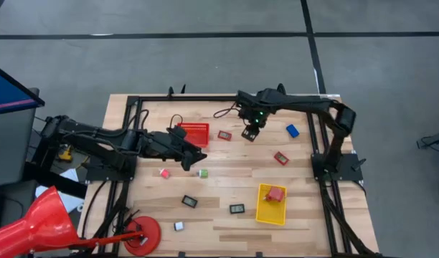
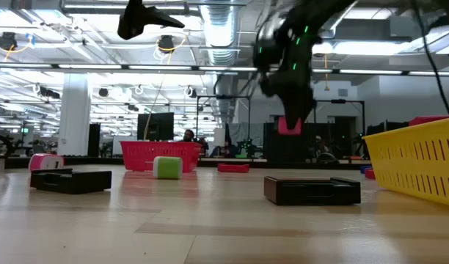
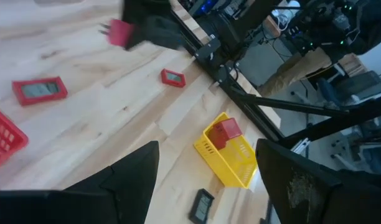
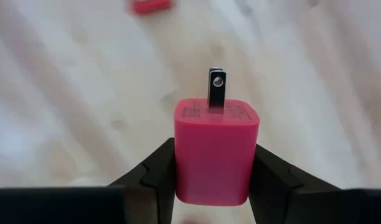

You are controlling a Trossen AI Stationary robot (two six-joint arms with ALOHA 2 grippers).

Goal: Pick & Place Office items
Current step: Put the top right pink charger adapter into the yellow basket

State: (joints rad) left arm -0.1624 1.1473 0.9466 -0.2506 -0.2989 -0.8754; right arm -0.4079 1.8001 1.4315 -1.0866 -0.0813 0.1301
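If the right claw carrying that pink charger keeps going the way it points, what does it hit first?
Probably bare table. The right claw, shut on the pink charger, points down at open wood; a red item lies off to one side. Depth is unclear.

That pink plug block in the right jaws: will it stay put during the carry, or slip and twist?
The pink plug block looks like hard, smooth plastic, so probably stiff but a bit slippery. The right gripper clamps its flat sides squarely, so twisting seems unlikely. It looks small and probably light. Its metal prongs point away from the jaws, so they shouldn't foul the grip.
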